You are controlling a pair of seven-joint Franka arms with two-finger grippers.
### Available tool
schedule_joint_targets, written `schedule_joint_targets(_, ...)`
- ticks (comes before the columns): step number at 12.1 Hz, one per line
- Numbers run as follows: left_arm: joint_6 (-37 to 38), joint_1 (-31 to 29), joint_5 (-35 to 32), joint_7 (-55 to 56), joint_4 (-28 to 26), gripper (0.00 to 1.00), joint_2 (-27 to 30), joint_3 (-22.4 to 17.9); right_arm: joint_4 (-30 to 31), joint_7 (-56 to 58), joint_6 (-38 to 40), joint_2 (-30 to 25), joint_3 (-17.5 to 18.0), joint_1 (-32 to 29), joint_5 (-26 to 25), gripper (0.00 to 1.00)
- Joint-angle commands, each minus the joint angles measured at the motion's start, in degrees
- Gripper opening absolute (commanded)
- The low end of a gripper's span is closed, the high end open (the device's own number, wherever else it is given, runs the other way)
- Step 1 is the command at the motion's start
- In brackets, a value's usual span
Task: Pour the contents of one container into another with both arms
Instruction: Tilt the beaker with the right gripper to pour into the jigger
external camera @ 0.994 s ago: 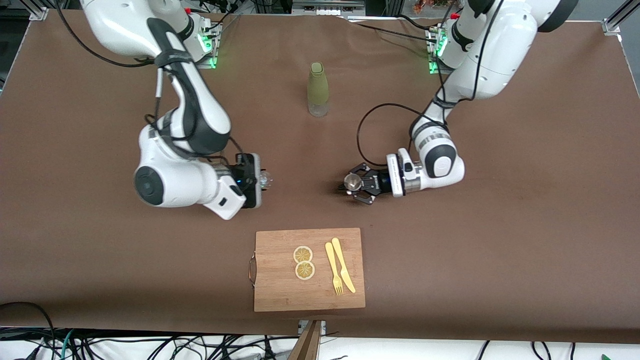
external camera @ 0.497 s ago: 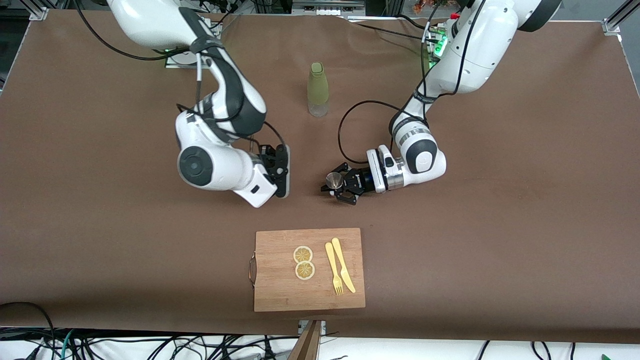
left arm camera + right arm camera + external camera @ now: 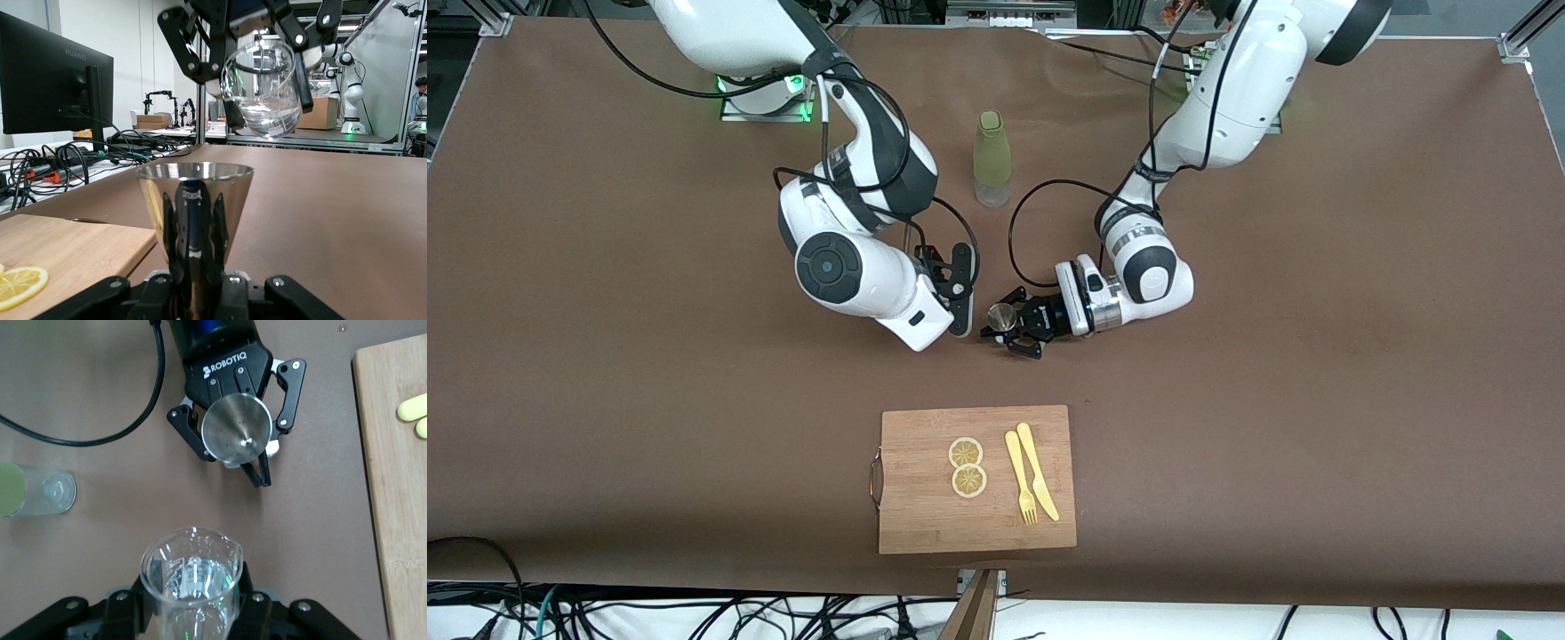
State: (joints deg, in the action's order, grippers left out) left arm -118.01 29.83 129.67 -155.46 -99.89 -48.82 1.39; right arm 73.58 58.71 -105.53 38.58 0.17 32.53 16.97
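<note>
Front view shows my two arms drawn together over the bare brown table (image 3: 1316, 373), between the green-capped bottle (image 3: 993, 158) and the cutting board (image 3: 977, 478) that lies nearer the camera. My left gripper (image 3: 1009, 327) is clamped on a small metal cone cup (image 3: 1002, 315), mouth up; the left wrist view shows my fingers (image 3: 190, 230) pressed around its tapered body, the cup (image 3: 194, 200) upright. My right gripper (image 3: 958, 289) is closed on a clear glass beaker (image 3: 191, 577), which hangs just beside the cup and a little above it. In the left wrist view the beaker (image 3: 262, 87) is tipped only slightly, with clear liquid pooled in its rounded bottom.

I judge that I am at the alignment step: both vessels are held and brought close, but nothing is flowing yet. From the right wrist view the cup's mouth (image 3: 237, 429) sits apart from the beaker's lip, not under it.

The next move calls for bringing the beaker's spout over the cup's opening, then rolling my right wrist slowly. The cup is narrow, so the stream must be thin and well centred. My left arm should hold steady and level.
</note>
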Motion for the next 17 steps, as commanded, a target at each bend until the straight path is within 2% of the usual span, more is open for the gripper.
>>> schedule_joint_targets(1,-0.64,2.68,3.92,-3.54,1.54,0.00,-1.02,-1.31,2.27,-3.06,-0.91,-2.02,-0.08,2.01,-3.77,0.21)
schedule_joint_targets(5,-1.34,6.72,7.96,-3.89,1.54,0.00,-1.02,-4.20,2.27,-4.92,-1.00,-1.93,-0.08,3.16,-6.50,0.21)
schedule_joint_targets(17,-1.34,8.93,10.69,-3.89,1.62,0.00,-1.37,-5.08,2.18,-7.81,-2.75,-1.84,0.01,6.41,-14.06,0.21)
